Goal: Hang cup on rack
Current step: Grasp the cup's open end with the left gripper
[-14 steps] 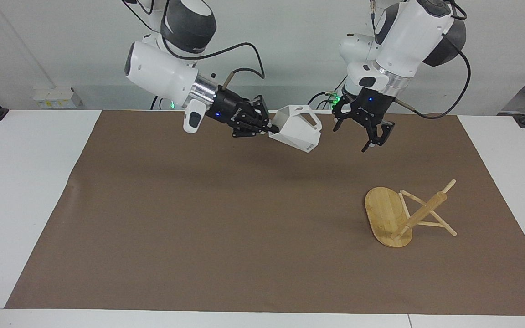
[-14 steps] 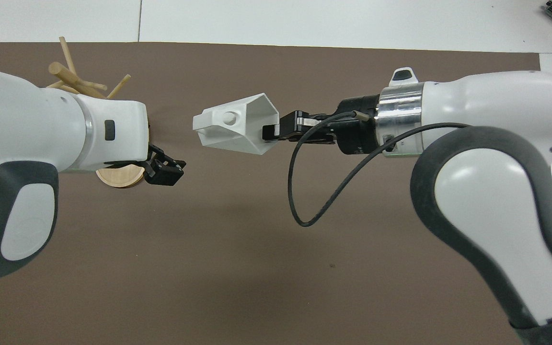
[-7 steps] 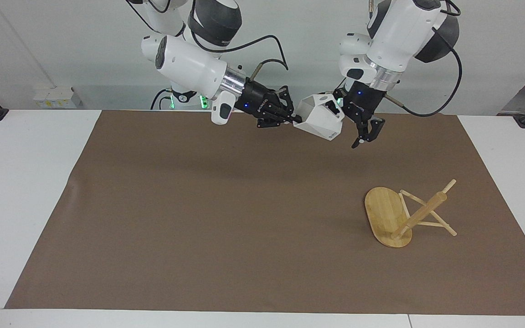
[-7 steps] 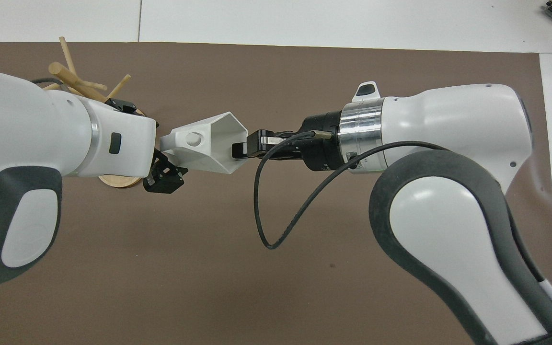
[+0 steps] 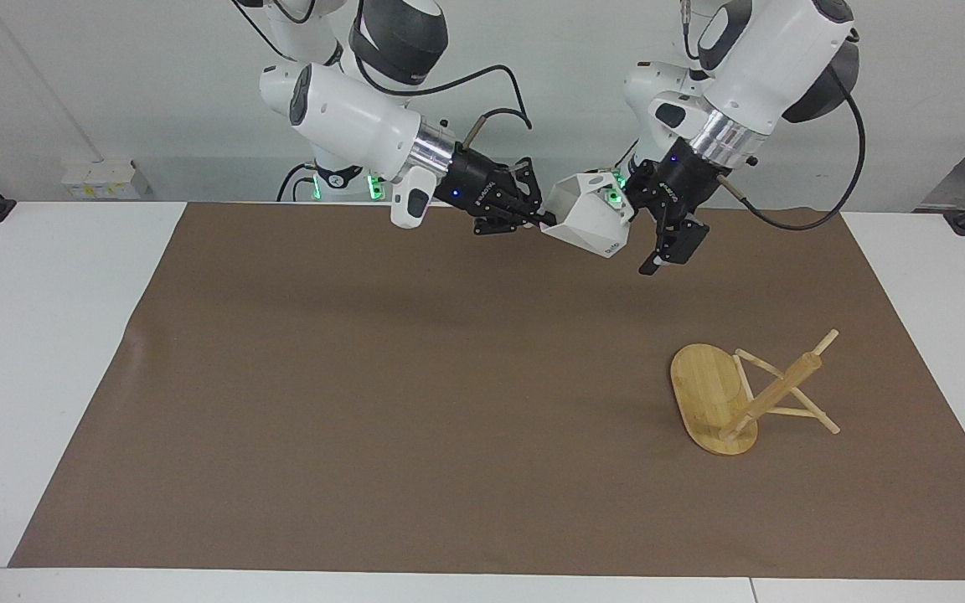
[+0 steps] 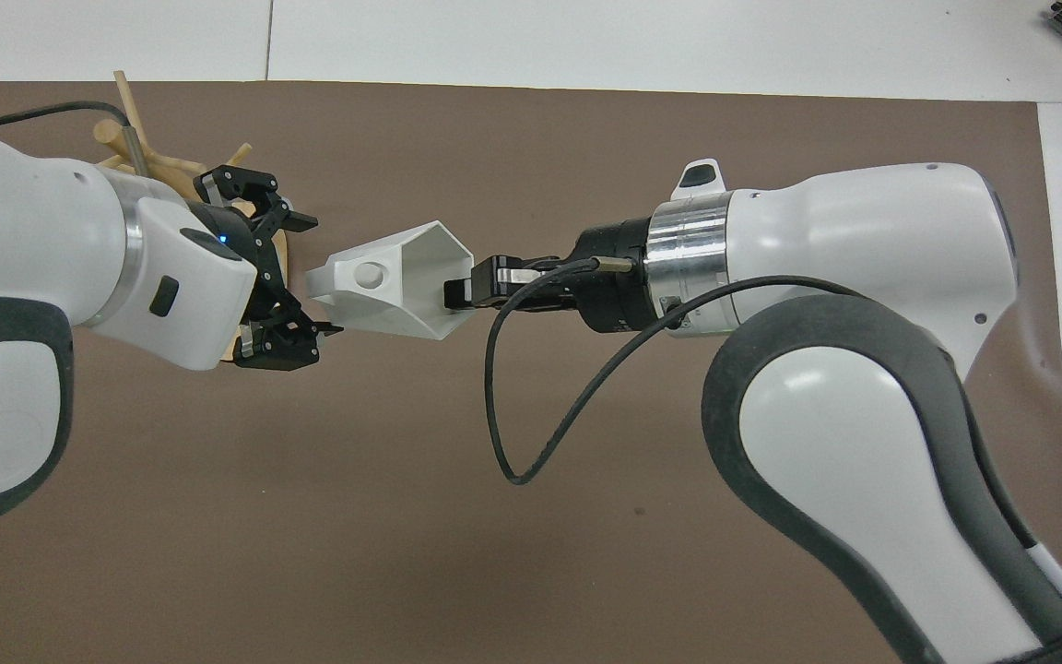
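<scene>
The white faceted cup (image 5: 587, 219) hangs in the air over the mat, lying sideways. My right gripper (image 5: 533, 219) is shut on its rim, also in the overhead view (image 6: 462, 290). The cup's (image 6: 393, 290) handle tab with the round hole points toward my left gripper (image 5: 643, 224). That gripper is open, and in the overhead view (image 6: 302, 277) its fingers stand on either side of the tab's end without closing on it. The bamboo rack (image 5: 734, 398) lies tipped over on the mat toward the left arm's end. My left arm hides most of the rack (image 6: 112, 135) from overhead.
A brown mat (image 5: 415, 402) covers most of the white table (image 5: 47, 335). The right arm's black cable (image 6: 531, 406) loops below its wrist. Nothing else stands on the mat.
My right arm carried the cup toward the left gripper, then held still. My left gripper turned at the wrist and stayed open around the cup's handle end. The rack has not moved.
</scene>
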Motion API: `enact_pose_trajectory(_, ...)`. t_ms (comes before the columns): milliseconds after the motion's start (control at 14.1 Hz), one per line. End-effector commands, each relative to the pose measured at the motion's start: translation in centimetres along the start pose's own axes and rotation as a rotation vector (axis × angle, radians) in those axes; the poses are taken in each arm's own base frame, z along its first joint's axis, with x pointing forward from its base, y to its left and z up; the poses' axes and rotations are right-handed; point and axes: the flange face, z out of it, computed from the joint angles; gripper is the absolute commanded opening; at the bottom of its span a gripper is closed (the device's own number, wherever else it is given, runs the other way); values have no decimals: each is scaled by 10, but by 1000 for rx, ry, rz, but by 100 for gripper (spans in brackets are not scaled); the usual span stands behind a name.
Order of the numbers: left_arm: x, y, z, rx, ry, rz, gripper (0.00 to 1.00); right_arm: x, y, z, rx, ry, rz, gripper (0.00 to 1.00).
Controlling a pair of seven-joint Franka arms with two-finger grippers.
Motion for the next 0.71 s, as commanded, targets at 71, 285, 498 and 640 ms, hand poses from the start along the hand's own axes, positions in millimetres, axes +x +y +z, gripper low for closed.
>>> enact_pose_trajectory(71, 7, 8, 2, -9, 64, 17, 100, -2, 1, -6, -27, 9, -6, 0)
enact_pose_trajectory(285, 9, 9, 4, -10, 73, 19, 100, -2, 2, -6, -30, 8, -4, 0)
enact_pose_trajectory(498, 23, 13, 6, 16, 101, 31, 100, -2, 2, -6, -33, 8, -6, 0)
enact_pose_trajectory(640, 29, 18, 9, 11, 103, 39, 100, -1, 3, -6, -34, 9, -6, 0)
